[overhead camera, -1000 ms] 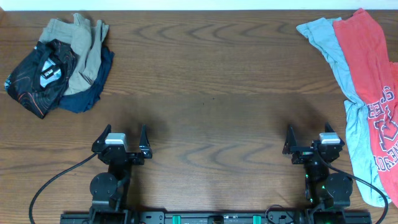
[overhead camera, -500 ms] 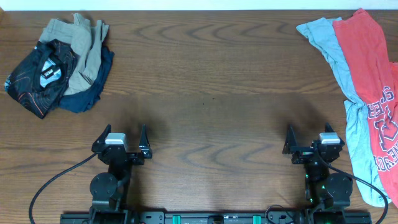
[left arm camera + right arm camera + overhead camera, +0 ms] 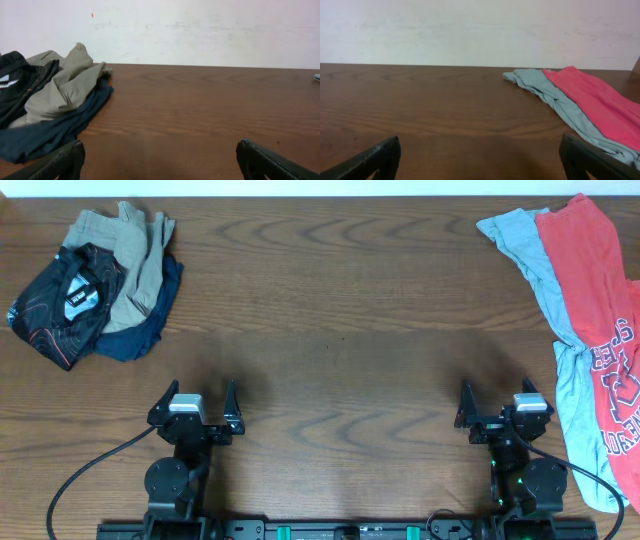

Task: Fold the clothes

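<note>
You have no visible change to note over the last second. The left gripper (image 3: 196, 400) and the right gripper (image 3: 497, 404) sit exactly where they were, jaws spread just as wide. The pale blue-grey T-shirt (image 3: 522, 238), the red T-shirt (image 3: 590, 270) and the dark and tan pile (image 3: 100, 285) show the same outlines and creases on the surface (image 3: 340, 310).

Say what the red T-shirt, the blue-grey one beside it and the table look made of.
Red T-shirt: soft matte knit, probably cotton jersey; lies limp and creased, lettering printed white. Pale blue-grey T-shirt: similar thin matte knit, bunched in folds. Table: dark wood or wood-look laminate, smooth, faint sheen; swirling grain shows.
</note>
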Action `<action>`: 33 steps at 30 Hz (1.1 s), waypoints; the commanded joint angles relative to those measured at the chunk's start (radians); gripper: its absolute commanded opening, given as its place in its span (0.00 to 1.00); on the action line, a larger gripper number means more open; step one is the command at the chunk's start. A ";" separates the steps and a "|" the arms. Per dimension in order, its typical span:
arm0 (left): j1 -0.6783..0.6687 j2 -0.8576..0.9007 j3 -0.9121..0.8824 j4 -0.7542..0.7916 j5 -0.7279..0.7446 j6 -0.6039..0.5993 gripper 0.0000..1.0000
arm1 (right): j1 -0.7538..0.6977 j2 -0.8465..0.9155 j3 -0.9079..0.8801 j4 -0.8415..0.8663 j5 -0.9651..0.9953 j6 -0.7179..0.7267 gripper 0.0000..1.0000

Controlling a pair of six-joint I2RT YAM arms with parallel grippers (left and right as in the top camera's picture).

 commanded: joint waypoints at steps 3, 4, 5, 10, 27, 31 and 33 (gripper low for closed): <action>-0.004 -0.006 -0.013 -0.045 -0.034 0.006 0.98 | -0.002 -0.006 -0.001 -0.004 -0.007 -0.011 0.99; -0.004 -0.006 -0.013 -0.045 -0.034 0.006 0.98 | -0.002 -0.006 -0.001 -0.004 -0.007 -0.011 0.99; -0.004 -0.006 -0.013 -0.045 -0.034 0.006 0.98 | -0.002 -0.006 -0.001 -0.003 -0.007 -0.011 0.99; -0.004 -0.006 -0.013 -0.045 -0.034 0.006 0.98 | -0.002 -0.006 -0.001 -0.004 -0.007 -0.011 0.99; -0.004 -0.006 -0.013 -0.044 -0.034 0.006 0.98 | -0.002 -0.006 -0.001 -0.002 -0.001 -0.013 0.99; -0.004 -0.006 -0.013 -0.044 -0.034 0.006 0.98 | -0.003 -0.006 -0.001 0.006 0.023 -0.011 0.99; -0.004 -0.006 -0.013 -0.044 -0.034 -0.014 0.98 | -0.003 -0.006 -0.001 -0.005 0.023 -0.011 0.99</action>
